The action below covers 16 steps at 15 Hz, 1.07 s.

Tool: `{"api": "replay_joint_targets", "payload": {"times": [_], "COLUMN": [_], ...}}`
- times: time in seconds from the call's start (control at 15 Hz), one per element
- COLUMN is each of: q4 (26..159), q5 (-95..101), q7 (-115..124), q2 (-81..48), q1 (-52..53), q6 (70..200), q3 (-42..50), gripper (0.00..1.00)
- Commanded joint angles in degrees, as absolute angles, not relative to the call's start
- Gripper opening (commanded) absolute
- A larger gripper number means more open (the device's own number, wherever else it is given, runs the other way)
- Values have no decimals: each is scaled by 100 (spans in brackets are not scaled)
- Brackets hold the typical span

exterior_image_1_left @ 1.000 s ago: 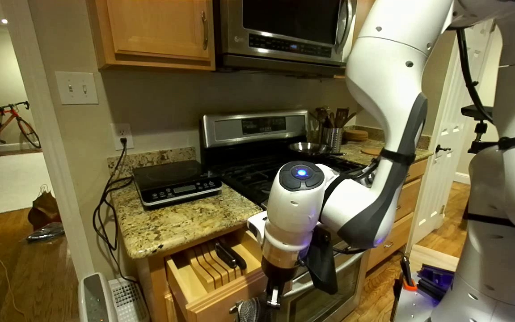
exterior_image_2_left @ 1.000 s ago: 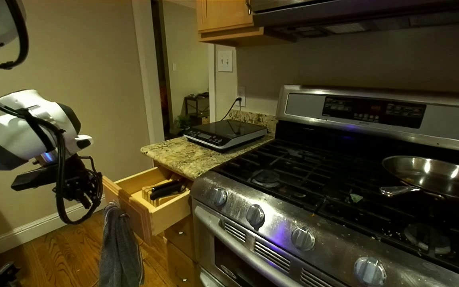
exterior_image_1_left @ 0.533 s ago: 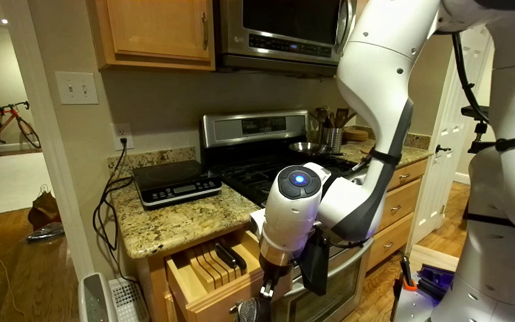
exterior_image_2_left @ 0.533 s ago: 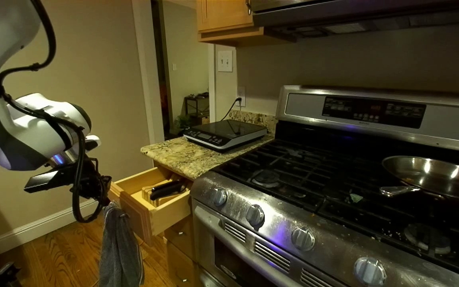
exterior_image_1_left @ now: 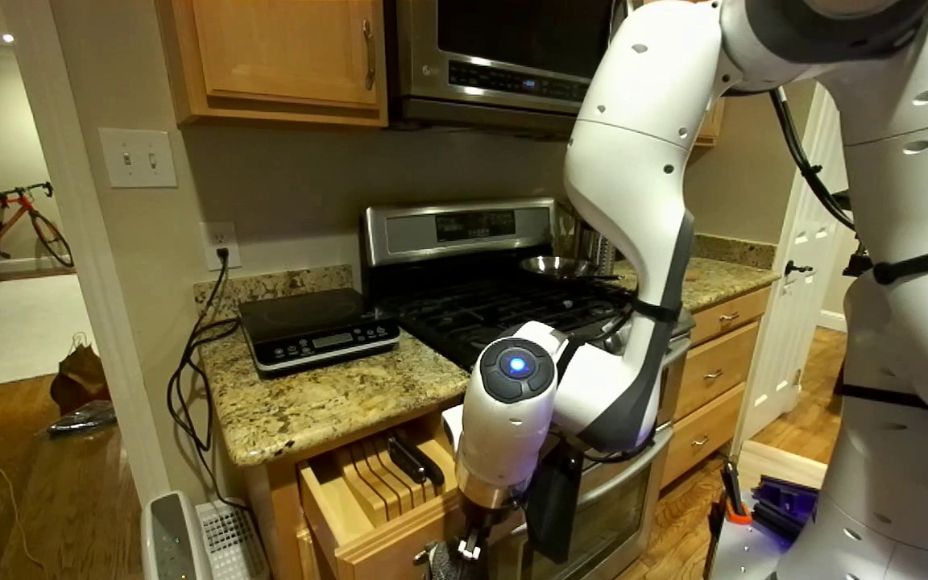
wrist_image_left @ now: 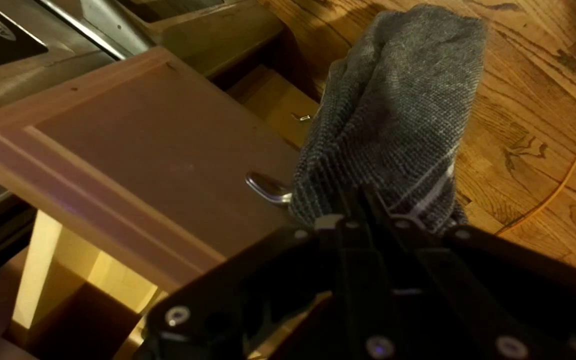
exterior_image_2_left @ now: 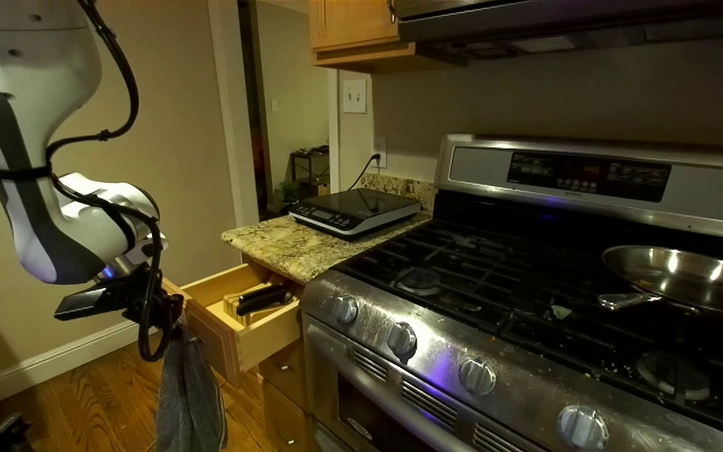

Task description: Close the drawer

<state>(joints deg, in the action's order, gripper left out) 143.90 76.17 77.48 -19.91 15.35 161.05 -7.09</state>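
Observation:
The honey-oak drawer stands pulled out in both exterior views [exterior_image_1_left: 391,544] [exterior_image_2_left: 214,342]. Slotted knife dividers [exterior_image_1_left: 371,479] with black-handled knives lie inside. In the wrist view the flat drawer front [wrist_image_left: 168,155] fills the left, with a metal handle [wrist_image_left: 268,190]. A grey towel [wrist_image_left: 403,95] hangs from the handle and covers part of it. My gripper is in front of the drawer front, by the towel, in the exterior views [exterior_image_1_left: 470,549] [exterior_image_2_left: 176,311]. In the wrist view the gripper [wrist_image_left: 363,192] has its fingertips nearly together over the towel. Whether it touches the towel cannot be told.
The granite counter [exterior_image_1_left: 335,403] with an induction cooktop [exterior_image_1_left: 315,330] overhangs the drawer. The steel oven [exterior_image_2_left: 386,351] stands beside the drawer. A pan [exterior_image_2_left: 681,276] sits on the stove. Lower drawers [exterior_image_2_left: 286,402] are under the open one.
My arm has moved toward the drawer front and lower, bringing the gripper in beside the towel and handle. The drawer has not visibly moved.

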Motion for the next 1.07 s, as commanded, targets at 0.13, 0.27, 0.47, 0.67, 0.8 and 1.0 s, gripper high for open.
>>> {"api": "replay_joint_targets", "payload": {"times": [0.13,0.27,0.47,0.67,0.8,1.0], "q4": [14071,14004,13817,13599,13404,13008], "q5": [8139,8239,8718,9418,9832,10328], "q7": [8327,8401,8745,9110,9294,9459], "q2": [-1989,-2024,-2079,-2175,-2321,-2671], "q1": [1791,1814,1872,1889,1855,1770], "q6": [15582,15496,15381,15163,15020,14922], "q3": [-645,-644,-593,-593,-592,-546], "gripper": [7,7,8,7,7,7]}}
